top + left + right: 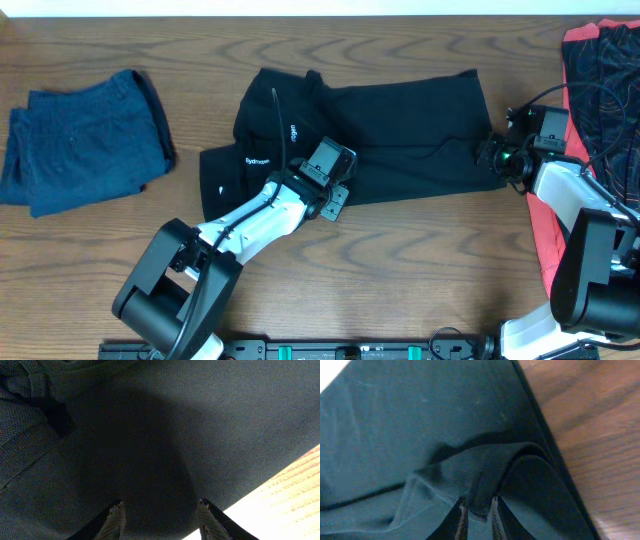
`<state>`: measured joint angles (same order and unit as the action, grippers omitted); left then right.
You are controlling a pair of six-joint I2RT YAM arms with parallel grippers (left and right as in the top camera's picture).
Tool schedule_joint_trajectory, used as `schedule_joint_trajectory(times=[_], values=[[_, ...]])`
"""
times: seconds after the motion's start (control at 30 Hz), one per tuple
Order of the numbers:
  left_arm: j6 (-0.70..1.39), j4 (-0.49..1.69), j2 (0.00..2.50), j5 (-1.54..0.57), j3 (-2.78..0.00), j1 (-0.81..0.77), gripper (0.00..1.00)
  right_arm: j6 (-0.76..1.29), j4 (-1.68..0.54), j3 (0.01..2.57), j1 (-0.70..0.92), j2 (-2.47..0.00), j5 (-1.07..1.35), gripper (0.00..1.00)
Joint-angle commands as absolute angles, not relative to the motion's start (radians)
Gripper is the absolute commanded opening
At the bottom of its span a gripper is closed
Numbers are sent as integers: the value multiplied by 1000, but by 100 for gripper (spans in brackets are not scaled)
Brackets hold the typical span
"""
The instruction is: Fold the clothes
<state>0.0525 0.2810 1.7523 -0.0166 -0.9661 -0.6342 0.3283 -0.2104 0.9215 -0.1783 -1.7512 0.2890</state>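
Trousers, right end, says the inspector. How do the jaws stand?

Operator: The right gripper is slightly open over a raised ridge of black cloth just inside the hem corner. The cloth is not yet between its fingers. The left gripper has its jaws apart with nothing between them. Its fingertips sit low over the fabric near the lower edge, with bare table just beside.

Inspector: Location of the garment?

Operator: It is laid flat across the middle of the table, with the waist and white logo to the left and the legs running right. A folded dark blue piece lies well apart at the left, and a red-and-black piece lies at the far right.

Inspector: Judgement on the step?

Operator: Probably a fold of the leg end toward the waist. The pinch has not been made yet, and I cannot tell how many layers it will catch.

Recommendations:
- Lift only enough to clear the cloth beneath.
- Carry the end leftward in a low arc, square to the long edges.
- Lay the hem parallel with the waistband.
- Have the left jaws press down at the fold line as an anchor, so the body does not drag.

Risks noted: the cloth may slip out of the pinch, or the far corner may trail and skew the fold.
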Motion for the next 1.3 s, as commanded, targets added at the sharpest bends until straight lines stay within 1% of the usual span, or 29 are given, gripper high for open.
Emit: schedule_joint_trajectory(times=[0.0,0.63,0.77,0.93,1.03,1.17,1.23,1.27], values=[[58,284,1758,-16,-955,-635,49,313,-228,934,-182,-1725,233,16],[59,284,1758,-16,-955,-635,49,318,-345,934,-182,-1726,181,18],[59,284,1758,-16,-955,-635,49,318,-332,934,-182,-1729,181,20],[58,284,1758,-16,-955,-635,49,317,-289,934,-175,-1761,183,24],[58,284,1758,-16,-955,-635,49,317,-255,934,-160,-1794,191,24],[58,284,1758,-16,-955,-635,49,317,-226,934,-139,-1824,199,17],[58,284,1758,-16,-955,-635,49,317,-223,934,-137,-1824,199,12],[58,284,1758,-16,-955,-635,48,318,-220,934,-138,-1824,199,7]])
